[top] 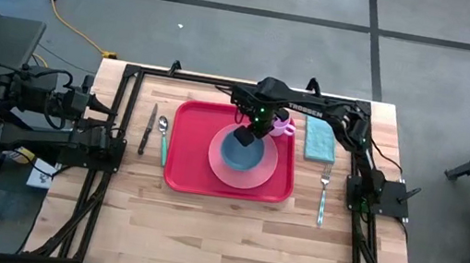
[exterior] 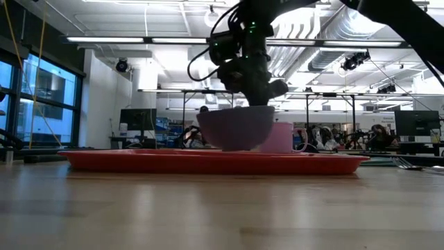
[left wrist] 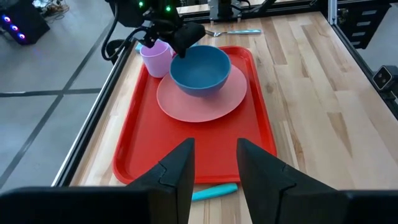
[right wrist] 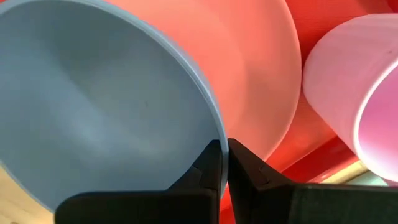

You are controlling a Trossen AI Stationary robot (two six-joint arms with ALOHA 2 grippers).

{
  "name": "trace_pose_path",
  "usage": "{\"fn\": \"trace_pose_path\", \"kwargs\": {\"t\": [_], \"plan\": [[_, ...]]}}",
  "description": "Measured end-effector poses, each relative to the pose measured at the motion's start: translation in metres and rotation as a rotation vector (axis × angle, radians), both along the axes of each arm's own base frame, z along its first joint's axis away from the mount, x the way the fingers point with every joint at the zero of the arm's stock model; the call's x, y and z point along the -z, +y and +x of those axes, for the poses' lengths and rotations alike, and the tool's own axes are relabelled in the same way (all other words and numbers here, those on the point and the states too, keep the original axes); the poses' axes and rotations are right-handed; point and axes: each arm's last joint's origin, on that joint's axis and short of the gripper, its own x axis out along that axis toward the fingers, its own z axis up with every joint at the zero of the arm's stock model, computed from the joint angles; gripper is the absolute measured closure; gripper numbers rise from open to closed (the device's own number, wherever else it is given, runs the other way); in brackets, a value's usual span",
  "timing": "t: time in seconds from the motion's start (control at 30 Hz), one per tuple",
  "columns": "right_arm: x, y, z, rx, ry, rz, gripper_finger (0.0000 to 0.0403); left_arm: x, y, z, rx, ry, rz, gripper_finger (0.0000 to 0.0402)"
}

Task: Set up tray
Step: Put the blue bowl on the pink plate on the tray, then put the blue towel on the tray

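Observation:
The red tray (top: 182, 175) lies in the middle of the table. On it lies a round pink plate (top: 280, 171), and a pink cup (top: 284, 125) stands at its far right corner. A blue bowl (top: 245, 156) is over the plate, upright, with my right gripper (top: 246, 135) shut on its rim. Whether the bowl's foot rests on the plate or hangs just above it, I cannot tell. My left gripper (left wrist: 214, 146) waits open over the table's left edge, pointing toward the tray, with nothing between its fingers. My right gripper pinches the bowl's rim (right wrist: 219, 134) on its far side, next to the cup. One finger (right wrist: 208, 171) is inside the bowl and the other (right wrist: 249, 171) outside. The fingers come from above, pointing down. The bowl stays upright over the plate.
A knife (top: 148, 128) and a teal-handled spoon (top: 164, 140) lie left of the tray. A teal cloth (top: 319, 139) and a fork (top: 322, 196) lie to its right. Bare wood stretches along the near side of the table.

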Motion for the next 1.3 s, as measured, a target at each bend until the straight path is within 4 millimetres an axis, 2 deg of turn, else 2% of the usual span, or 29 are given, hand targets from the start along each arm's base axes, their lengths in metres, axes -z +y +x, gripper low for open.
{"fn": "trace_pose_path", "kwargs": {"t": [0.5,0.9,1.07,1.3], "plan": [[0.023,0.0,0.005,-0.035,0.075,0.023,0.0403,0.0,0.0,0.0,0.001,0.0,0.0,0.025],[0.014,-0.001,0.002,-0.069,0.056,-0.011,0.04,0.0,0.0,0.0,0.001,0.0,0.0,0.025],[0.014,-0.001,0.002,-0.081,0.053,-0.008,0.0363,0.0,0.0,0.0,0.001,0.0,0.0,0.025],[0.014,-0.004,0.001,-0.063,0.066,-0.026,0.0269,0.0,0.0,0.0,0.001,0.0,0.0,0.025]]}}
